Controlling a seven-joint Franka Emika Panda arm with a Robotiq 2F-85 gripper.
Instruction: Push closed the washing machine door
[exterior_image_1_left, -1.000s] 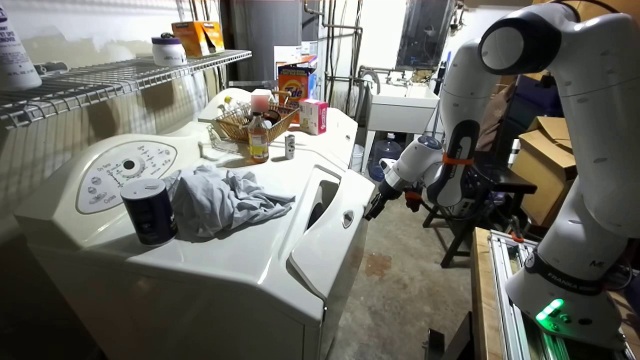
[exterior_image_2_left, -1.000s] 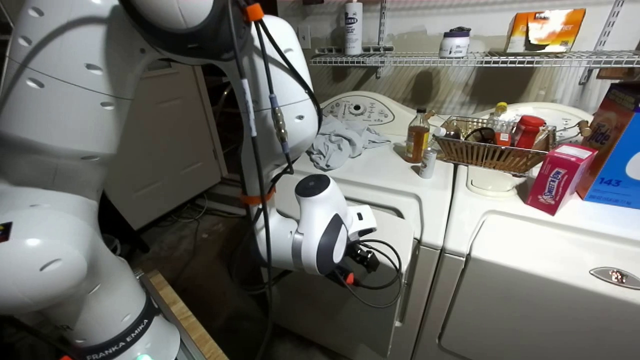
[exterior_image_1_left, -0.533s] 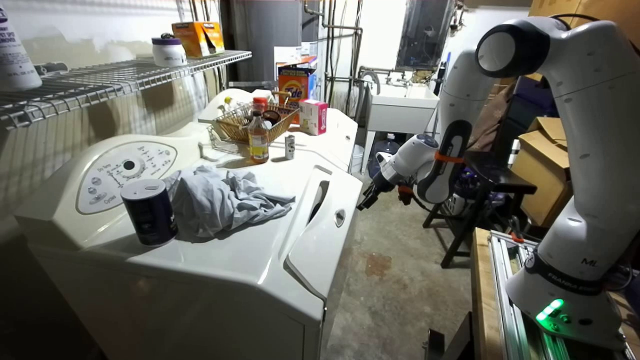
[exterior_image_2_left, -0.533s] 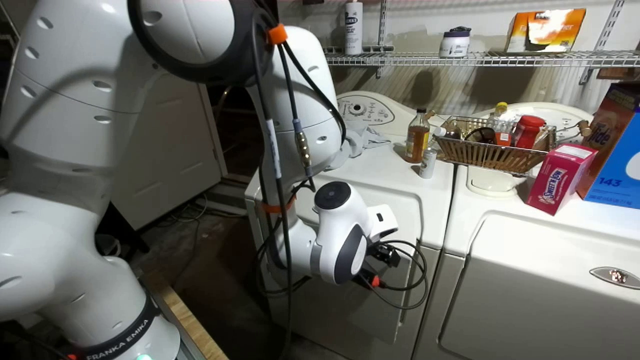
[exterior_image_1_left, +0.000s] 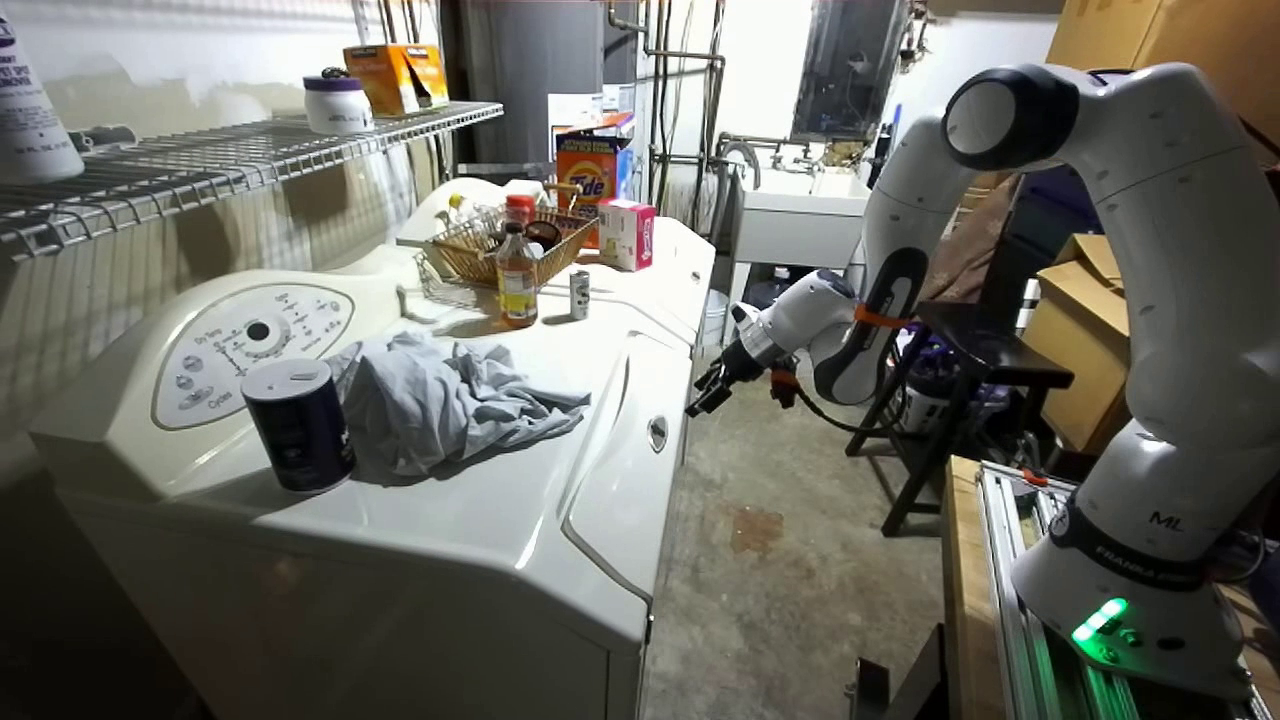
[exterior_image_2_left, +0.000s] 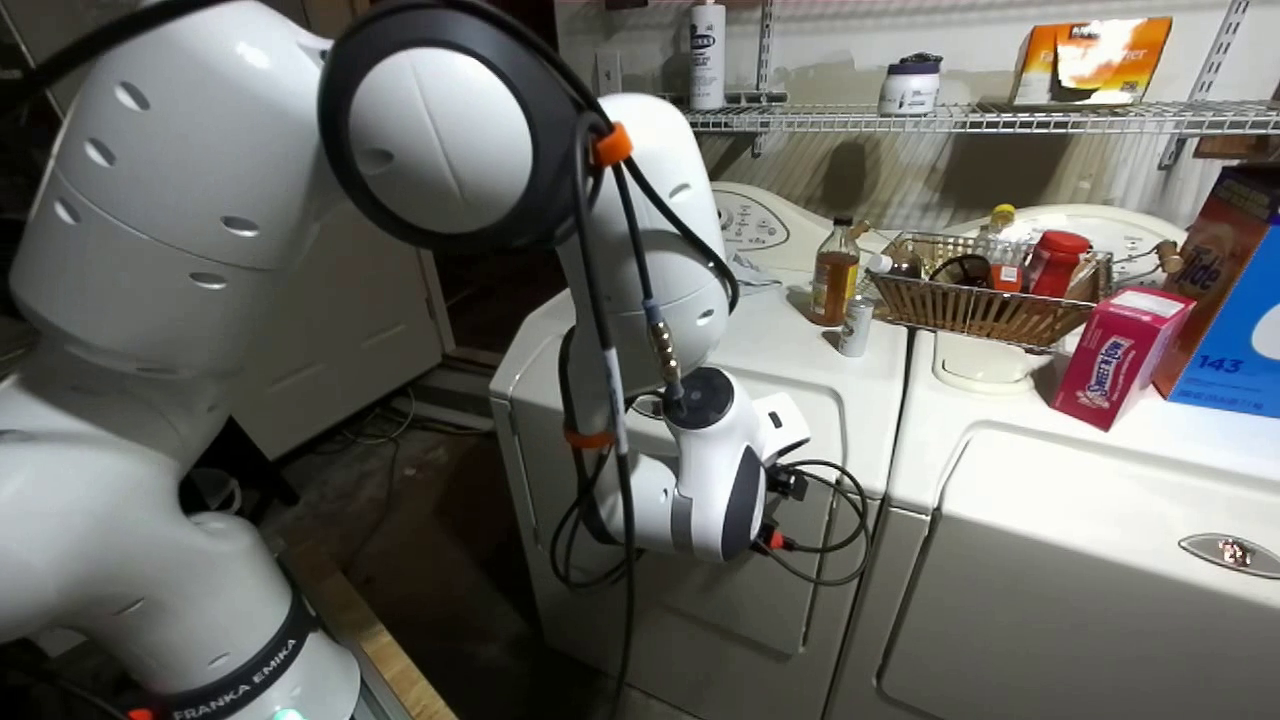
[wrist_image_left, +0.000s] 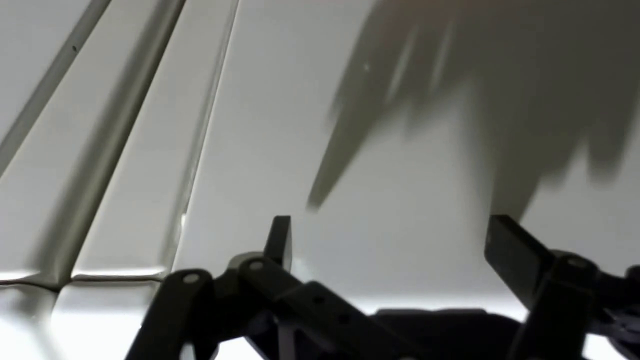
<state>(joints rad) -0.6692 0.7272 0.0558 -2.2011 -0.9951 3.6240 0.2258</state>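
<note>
The washing machine (exterior_image_1_left: 480, 520) is a large white appliance with a round dial. Its white door (exterior_image_1_left: 625, 490) lies almost flush with the front, with a thin slit at its upper edge in an exterior view. The door (exterior_image_2_left: 745, 600) is partly hidden behind my arm in an exterior view. It fills most of the wrist view (wrist_image_left: 260, 165), its edge running along the left. My gripper (exterior_image_1_left: 706, 398) is open and empty, its fingertips at the door's outer face toward the far edge. In the wrist view the fingers (wrist_image_left: 387, 230) are wide apart; I cannot tell whether they touch the door.
A grey cloth (exterior_image_1_left: 440, 400), a dark blue can (exterior_image_1_left: 298, 425), a bottle (exterior_image_1_left: 517, 280) and a small can (exterior_image_1_left: 579, 295) stand on top. A second white machine (exterior_image_2_left: 1080, 560) is alongside, bearing a basket (exterior_image_2_left: 980, 310) and boxes. A wire shelf (exterior_image_1_left: 250, 150) hangs above.
The door has swung inward, and the wide gap at its top has shrunk to a thin slit. My gripper has moved toward the machine along with the door.
</note>
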